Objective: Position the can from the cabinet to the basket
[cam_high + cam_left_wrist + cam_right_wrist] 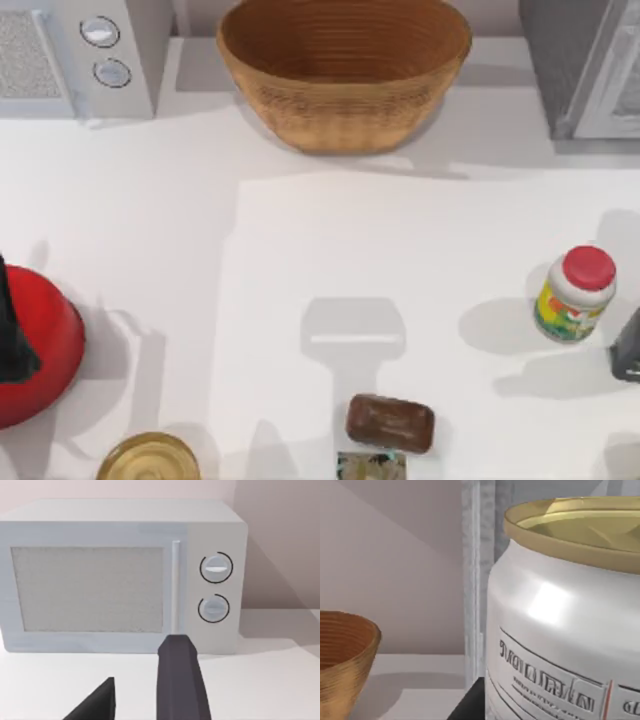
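Already, the can [565, 615] sat close against the right wrist camera, a white-bodied tin with a gold lid, and behind it stood the white frame of the cabinet [590, 65], which in the top view occupied the table's one o'clock corner. A dark fingertip of the right gripper [469, 704] showed at the foot of the can, seemingly touching it, but whether its fingers were clamped on the can or merely beside it I cannot tell.

The basket [345, 70] stood at twelve o'clock, well apart from the cabinet, with no can visible in it. By my judgement the can was reached or just taken at the cabinet, and the carry across to the basket and the release were both left to do.

The left gripper [145, 695] hovered over the table before the white microwave [120, 575], its fingers apart and holding nothing; the left arm looked idle.

A red-capped jar [575, 295] stood at about four o'clock.
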### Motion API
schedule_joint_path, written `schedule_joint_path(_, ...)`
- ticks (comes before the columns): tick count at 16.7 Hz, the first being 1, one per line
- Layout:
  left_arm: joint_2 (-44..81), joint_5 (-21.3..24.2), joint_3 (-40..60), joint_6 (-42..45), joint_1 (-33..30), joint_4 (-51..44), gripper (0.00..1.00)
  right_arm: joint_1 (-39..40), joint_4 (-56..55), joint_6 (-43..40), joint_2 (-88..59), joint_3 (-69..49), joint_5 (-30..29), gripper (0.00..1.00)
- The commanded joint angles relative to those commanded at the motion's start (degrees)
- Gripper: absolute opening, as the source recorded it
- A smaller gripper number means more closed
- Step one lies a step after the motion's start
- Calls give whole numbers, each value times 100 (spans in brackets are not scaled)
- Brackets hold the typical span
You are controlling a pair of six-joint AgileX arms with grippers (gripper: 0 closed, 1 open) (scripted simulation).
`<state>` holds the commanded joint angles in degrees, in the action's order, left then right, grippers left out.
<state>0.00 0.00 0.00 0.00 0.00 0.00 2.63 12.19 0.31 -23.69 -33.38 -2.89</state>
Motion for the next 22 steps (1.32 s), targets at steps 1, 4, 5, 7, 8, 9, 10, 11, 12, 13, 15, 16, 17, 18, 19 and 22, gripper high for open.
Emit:
schedule_joint_path(1,0,0,0,0,0,0,100,-40,-188,-5,363,591,44,0)
schedule_joint_path(4,0,0,0,0,0,0,100,-146,-694,-17,1336,2040,165,0)
schedule_joint_path(5,0,0,0,0,0,0,100,-176,-835,-21,1608,2406,198,0)
schedule_joint_path(7,0,0,0,0,0,0,100,-225,-1061,-27,2048,2960,251,0)
schedule_joint_path(8,0,0,0,0,0,0,100,-243,-1139,-29,2203,3147,270,0)
schedule_joint_path(9,0,0,0,0,0,0,100,-256,-1192,-31,2311,3273,282,0)
schedule_joint_path(10,0,0,0,0,0,0,100,-263,-1218,-31,2365,3334,288,0)
schedule_joint_path(11,0,0,0,0,0,0,100,-263,-1220,-31,2368,3338,289,0)
schedule_joint_path(12,0,0,0,0,0,0,100,-263,-1220,-31,2368,3338,289,0)
schedule_joint_path(13,0,0,0,0,0,0,100,-263,-1220,-31,2368,3338,289,0)
schedule_joint_path(15,0,0,0,0,0,0,100,-245,-1206,-21,2325,3373,289,0)
schedule_joint_path(16,0,0,0,0,0,0,100,-245,-1206,-21,2325,3373,289,0)
schedule_joint_path(17,0,0,0,0,0,0,100,-220,-1245,-22,2285,3317,275,0)
schedule_joint_path(18,0,0,0,0,0,0,100,-168,-1323,-22,2189,3203,243,0)
schedule_joint_path(19,0,0,0,0,0,0,100,-88,-1435,-23,2035,3028,193,0)
schedule_joint_path(22,0,0,0,0,0,0,100,301,-1917,-22,1222,2174,-60,0)
